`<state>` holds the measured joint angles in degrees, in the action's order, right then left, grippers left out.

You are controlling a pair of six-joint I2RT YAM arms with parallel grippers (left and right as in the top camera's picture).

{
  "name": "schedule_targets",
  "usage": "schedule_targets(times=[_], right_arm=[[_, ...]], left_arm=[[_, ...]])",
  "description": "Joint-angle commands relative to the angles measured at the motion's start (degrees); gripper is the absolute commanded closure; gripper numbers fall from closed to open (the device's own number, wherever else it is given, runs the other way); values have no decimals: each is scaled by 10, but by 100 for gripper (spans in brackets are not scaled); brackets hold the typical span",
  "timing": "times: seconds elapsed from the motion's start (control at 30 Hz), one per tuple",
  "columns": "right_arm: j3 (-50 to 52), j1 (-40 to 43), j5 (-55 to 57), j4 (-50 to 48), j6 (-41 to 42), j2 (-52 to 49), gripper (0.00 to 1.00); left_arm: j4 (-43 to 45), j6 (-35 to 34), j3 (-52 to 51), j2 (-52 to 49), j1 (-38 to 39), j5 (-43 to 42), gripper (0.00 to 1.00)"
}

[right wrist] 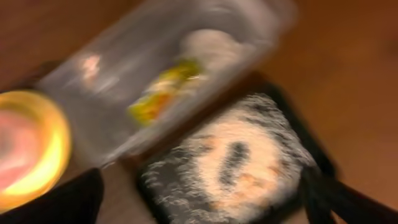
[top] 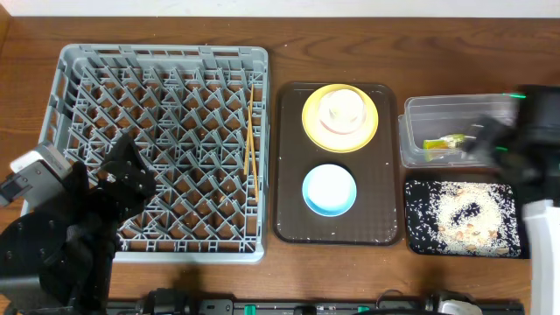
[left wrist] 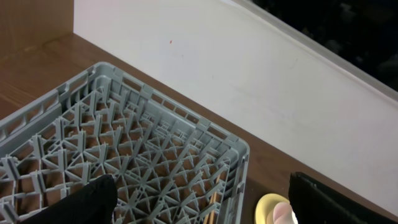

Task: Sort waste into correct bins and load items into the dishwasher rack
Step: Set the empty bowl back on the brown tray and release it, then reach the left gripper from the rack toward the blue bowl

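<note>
Overhead view, grey dishwasher rack (top: 162, 52), left gripper (left wrist: 205, 202) spread wide above its near-left corner, brown tray (top: 293, 210) just right of the rack — yellow plate (top: 313, 122), blue bowl (top: 329, 190) on it, clear tub (top: 420, 118) farther right, right gripper (right wrist: 202, 199) spread wide over it, chopsticks (top: 252, 140) inside the rack's right edge.

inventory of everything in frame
dishwasher rack: 1, grey, left
chopsticks: pair, wooden, in rack
serving tray: 1, brown, centre
plate: 1, yellow, on serving tray
cup: 1, white, on plate
bowl: 1, light-blue, on serving tray
tub: 1, clear, far right
snack wrapper: 1, yellow-green, in tub
white lump: 1, blurred, in tub
black tray: 1, black, near right
rice scraps: many, white, in black tray
left gripper: 1, black, over rack
right gripper: 1, black, over tub
</note>
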<state>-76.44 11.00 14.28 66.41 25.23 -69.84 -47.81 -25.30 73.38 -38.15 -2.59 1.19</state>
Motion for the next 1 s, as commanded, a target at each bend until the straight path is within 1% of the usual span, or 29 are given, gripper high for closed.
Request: schedule_targets(times=[0.0,0.13,0.23,0.33,0.8,0.87,0.97], right_arm=[[-1,111,9,7,0,2,1],[-1,200,9,7,0,1,1],[-1,240,9,7,0,1,1],[-1,262,9,7,0,1,1],[-1,266,9,7,0,1,1],[-1,266,9,7,0,1,1],[-1,266,9,7,0,1,1]], left_arm=[[0,3,7,1,-3,-6,11],[0,3,7,0,-3,-6,11],[0,3,7,1,-3,-6,11],[0,3,7,0,-3,-6,11],[2,3,7,1,-3,-7,11],[-7,-14,7,0,-3,-42,10],[-9,-50,-5,-4,-3,-140,11]])
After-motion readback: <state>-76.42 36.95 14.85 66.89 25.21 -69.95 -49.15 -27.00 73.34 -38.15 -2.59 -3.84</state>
